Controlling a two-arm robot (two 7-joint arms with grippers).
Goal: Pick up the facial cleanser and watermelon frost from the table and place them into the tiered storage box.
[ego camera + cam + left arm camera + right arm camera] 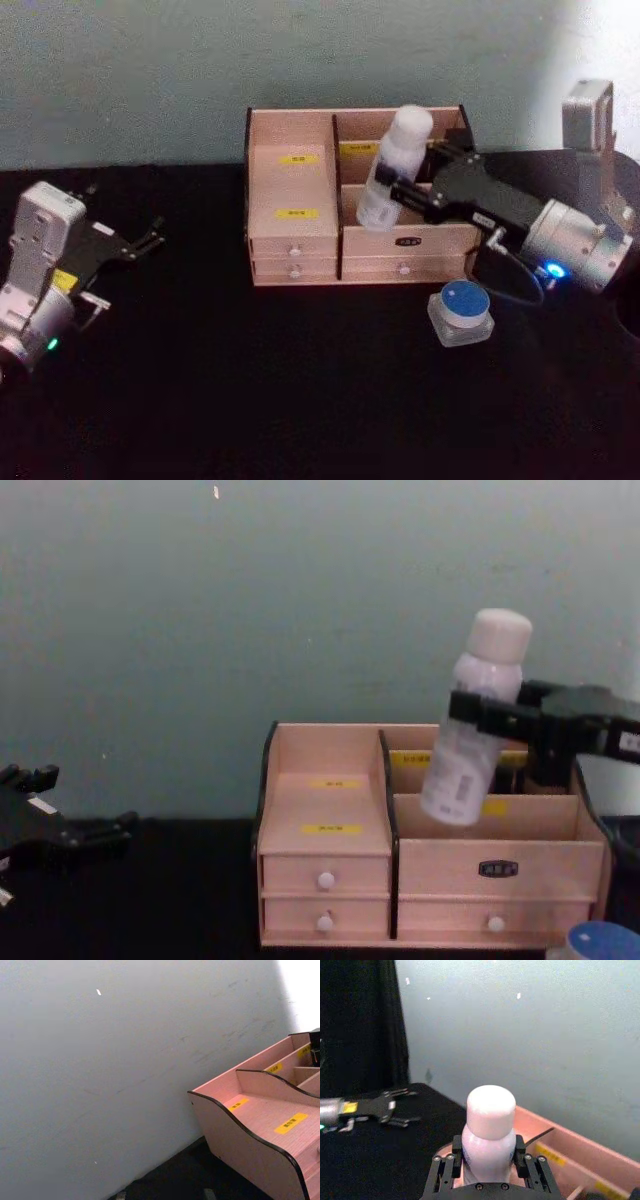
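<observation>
1. I am seeing the blue-lidded jar [460,312] sitting on the table [300,400], just in front of the box's [290,185] right end.
2. The left gripper [148,233] is idling at the table's left, jaws apart and holding nothing.
3. The right gripper [385,188] is clamping the white bottle [398,150], which is tilting over the box's right compartments; I cannot tell which one.

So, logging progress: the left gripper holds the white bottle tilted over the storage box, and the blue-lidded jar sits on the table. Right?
Wrong arm: the head view shows the right gripper holding the white bottle tilted over the tiered storage box; the blue-lidded jar sits on the table. The left gripper rests open.
</observation>
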